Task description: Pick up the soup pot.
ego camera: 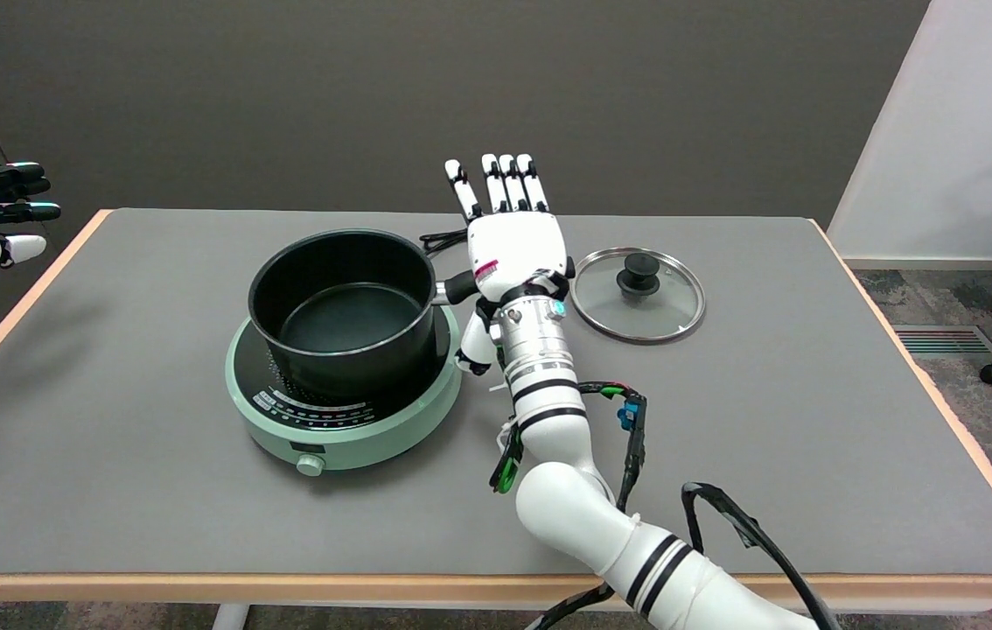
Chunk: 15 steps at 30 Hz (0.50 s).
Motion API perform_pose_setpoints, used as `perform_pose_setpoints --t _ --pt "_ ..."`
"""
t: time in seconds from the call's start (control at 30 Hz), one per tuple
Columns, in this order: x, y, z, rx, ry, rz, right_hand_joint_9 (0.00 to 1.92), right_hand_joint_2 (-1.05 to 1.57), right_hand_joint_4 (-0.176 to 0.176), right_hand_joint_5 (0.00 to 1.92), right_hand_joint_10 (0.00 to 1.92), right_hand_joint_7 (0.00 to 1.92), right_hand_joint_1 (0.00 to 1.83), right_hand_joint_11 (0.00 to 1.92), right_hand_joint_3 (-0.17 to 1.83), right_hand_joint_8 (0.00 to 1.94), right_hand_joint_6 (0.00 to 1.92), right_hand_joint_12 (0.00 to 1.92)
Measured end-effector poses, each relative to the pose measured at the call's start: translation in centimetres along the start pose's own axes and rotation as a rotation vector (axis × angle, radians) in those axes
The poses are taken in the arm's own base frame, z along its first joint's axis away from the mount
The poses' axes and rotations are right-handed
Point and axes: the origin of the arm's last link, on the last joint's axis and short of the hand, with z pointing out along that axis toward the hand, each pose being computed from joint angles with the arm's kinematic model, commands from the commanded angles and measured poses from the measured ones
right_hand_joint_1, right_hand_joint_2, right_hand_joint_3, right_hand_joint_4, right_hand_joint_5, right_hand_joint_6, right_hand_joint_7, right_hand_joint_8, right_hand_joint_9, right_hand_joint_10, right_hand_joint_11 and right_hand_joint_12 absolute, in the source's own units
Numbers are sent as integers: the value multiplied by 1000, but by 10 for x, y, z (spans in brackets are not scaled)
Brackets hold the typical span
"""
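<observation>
Head view: the soup pot (344, 308) sits on the green hotplate (340, 411) on the table (111, 455). The right hand (513, 241) hovers flat over the pot's handle (457, 287), fingers straight and spread, holding nothing. A grip too far out on the handle could tip the pot; the lid (638, 294) lies near.

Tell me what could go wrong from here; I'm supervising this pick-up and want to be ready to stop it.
1. The right hand lies open, fingers extended, over the soup pot's short handle; a partial grip could let the pot tip.
2. The pot sits on the green cooker; a sideways pull might drag the cooker along.
3. The glass lid lies just right of the hand; a swing could knock it.
</observation>
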Motion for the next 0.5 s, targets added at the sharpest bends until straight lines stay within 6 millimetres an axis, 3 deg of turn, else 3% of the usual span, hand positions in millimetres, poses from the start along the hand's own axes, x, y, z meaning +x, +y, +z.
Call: perform_pose_setpoints --t 0.17,0.5 --pt "1 0 0 3 0 -1 230 -643 176 230 230 230 1137 230 1465 230 230 230" --pt "0 0 1 13 -4 -5 535 -588 176 535 535 535 1126 535 1330 535 535 535"
